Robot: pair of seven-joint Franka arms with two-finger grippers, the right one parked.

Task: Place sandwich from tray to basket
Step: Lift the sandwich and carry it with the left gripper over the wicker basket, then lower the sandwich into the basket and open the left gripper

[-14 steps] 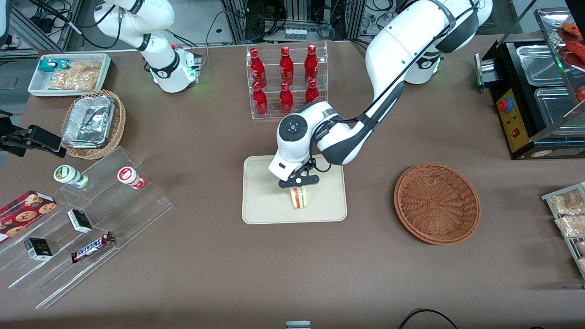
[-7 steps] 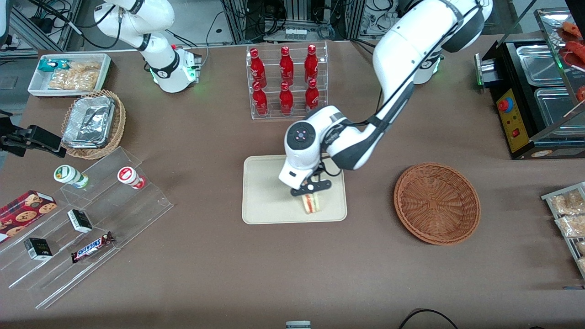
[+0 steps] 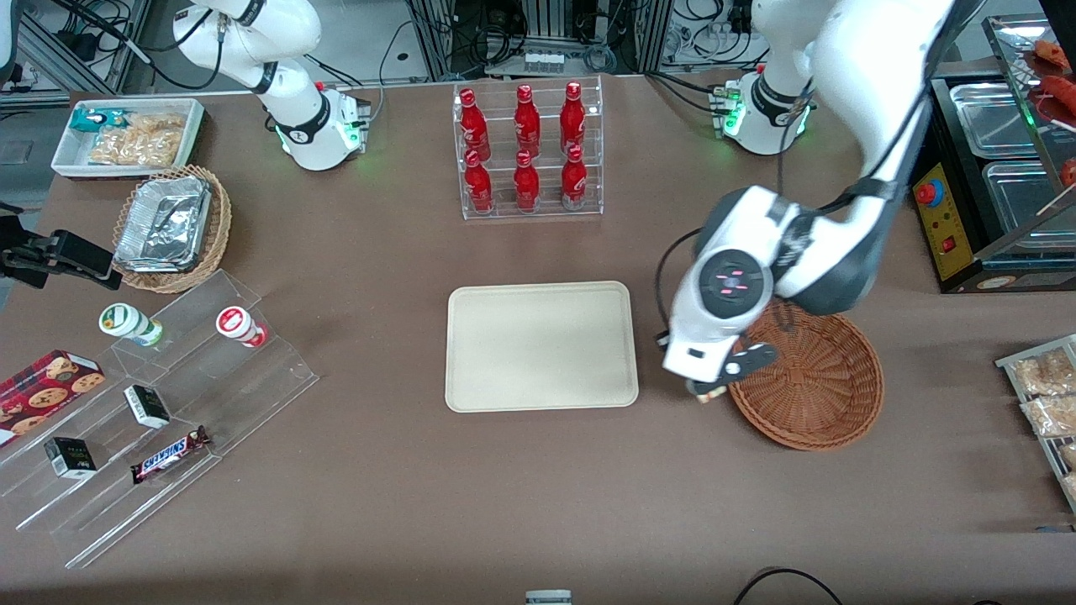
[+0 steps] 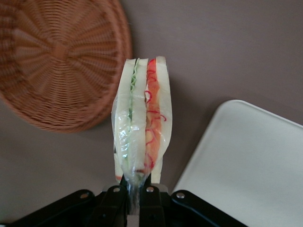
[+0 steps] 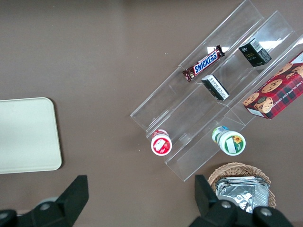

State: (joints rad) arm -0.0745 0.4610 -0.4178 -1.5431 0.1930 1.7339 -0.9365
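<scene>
My gripper (image 3: 714, 391) hangs over the edge of the round wicker basket (image 3: 820, 395) nearest the tray in the front view. Only a small bit of the sandwich (image 3: 711, 394) shows there, under the gripper. The wrapped sandwich (image 4: 143, 118), white bread with green and red filling, stands out from the gripper (image 4: 138, 182) in the left wrist view; its fingers are shut on the gathered end of the clear wrapper. The basket (image 4: 61, 61) and the cream tray (image 4: 255, 165) appear on either side of it. In the front view the tray (image 3: 540, 347) bears nothing.
A clear rack of red bottles (image 3: 530, 151) stands farther from the front camera than the tray. An oven (image 3: 1000, 185) and a rack of wrapped food (image 3: 1046, 403) lie toward the working arm's end. A clear stepped shelf (image 3: 168, 420) with snacks lies toward the parked arm's end.
My gripper has carried the sandwich off the tray, sideways toward the working arm's end, to the basket's edge. The tray, basket and other objects have stayed in place.
</scene>
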